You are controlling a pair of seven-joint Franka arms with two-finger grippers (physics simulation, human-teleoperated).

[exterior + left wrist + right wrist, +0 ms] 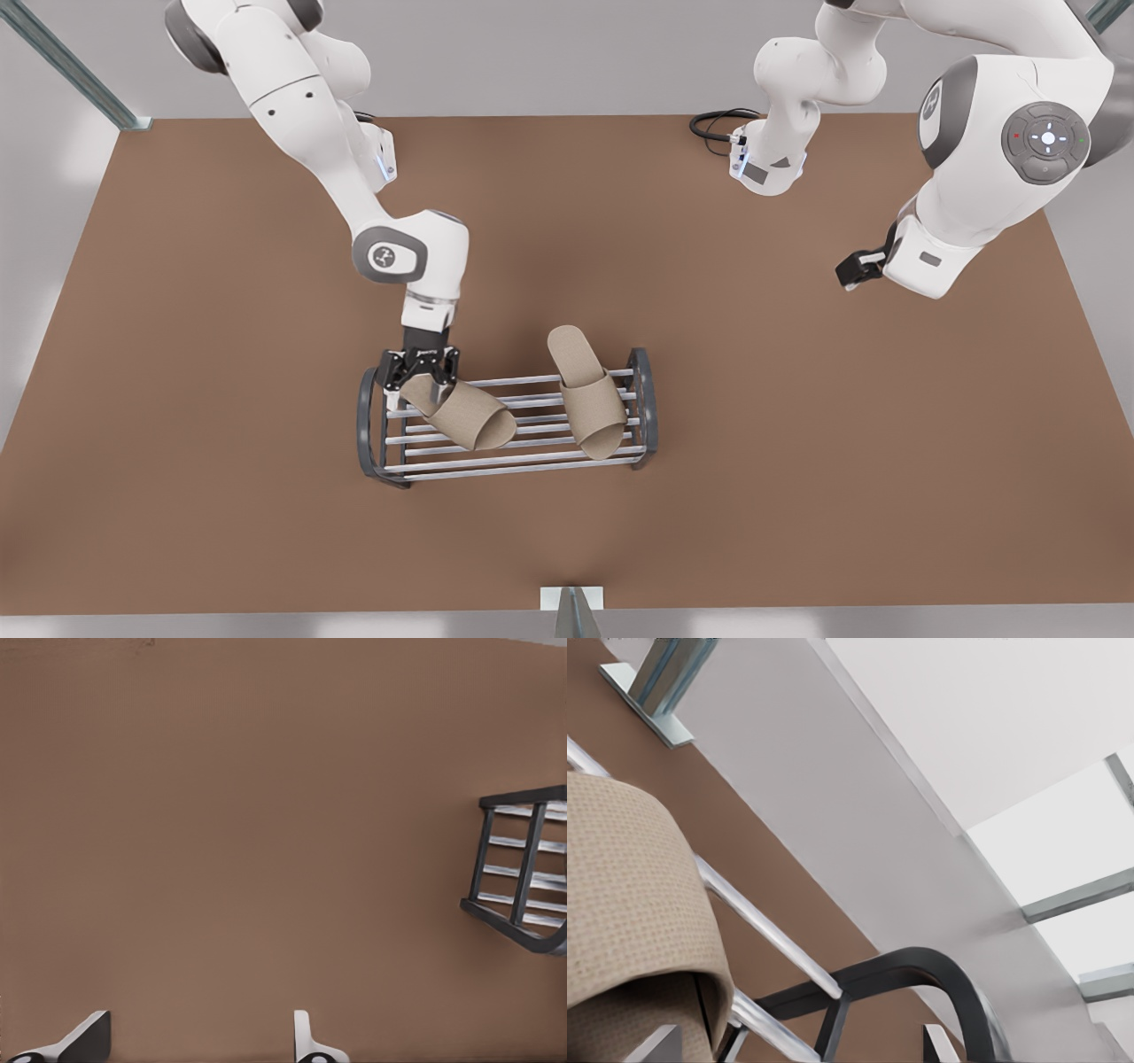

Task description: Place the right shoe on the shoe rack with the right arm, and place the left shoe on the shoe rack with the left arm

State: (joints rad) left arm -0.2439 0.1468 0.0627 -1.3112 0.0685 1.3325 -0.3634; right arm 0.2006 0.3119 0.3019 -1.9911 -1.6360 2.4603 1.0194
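**While both slippers lie on the rack, one hand hangs close above**

As the right hand hangs over the end of the shoe rack at the front view's left, we see its fingers spread apart on both sides of the heel of the right shoe. We judge that they are not pressing it. In the right wrist view one fingertip stands free beside the dark end frame, well apart from the fabric. The slipper lies slanted across the silver bars, so the bars seem to carry it, not the hand.

The left shoe lies on the other half of the rack. Its toe points to the front bar and its heel reaches out over the back bar. We think this overhang is harmless, because several bars are under the sole.

The left hand waits far away above the bare tabletop, at the front view's right. Its fingers are apart and hold nothing.

Regarding room, the right hand is just beside the arched end frame, and the slipper's heel is between its fingers. A straight move upward looks to us the safest way out; a sideways move could push the slipper or catch the frame. Around the rack the tabletop is open on every side.
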